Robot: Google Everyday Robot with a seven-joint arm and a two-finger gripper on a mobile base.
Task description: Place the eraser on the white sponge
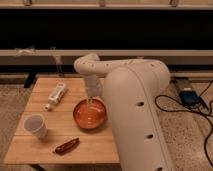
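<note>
I am looking down at a small wooden desk (97,146). It has light brown boards. It stands on a gray floor (187,145) with lots of little specks.

My big white arm (135,107) fills the middle and the right side. It bends over the back of the desk and then comes down. My fingers (90,103) hang at the end of it, just over the back part of the orange bowl (80,120), near its rim. They are apart, but I cannot tell if they hold anything.

The orange bowl sits near the middle of the desk. A white cup (36,126) stands upright near the left edge. A white tube bottle (56,94) lies on its side near the back left. A reddish-brown wrapper (66,145) lies near the front edge, between the cup and the bowl.

I cannot see the eraser or the white sponge. My arm hides part of the desk.

Behind the desk the wall is very dark, with pale long bars (45,53) running across it. A thin stick-like thing (57,65) stands up at the back edge of the desk. On the floor to the right, black cables (170,106) curl around, and a small blue-gray box (189,96) lies by them.
</note>
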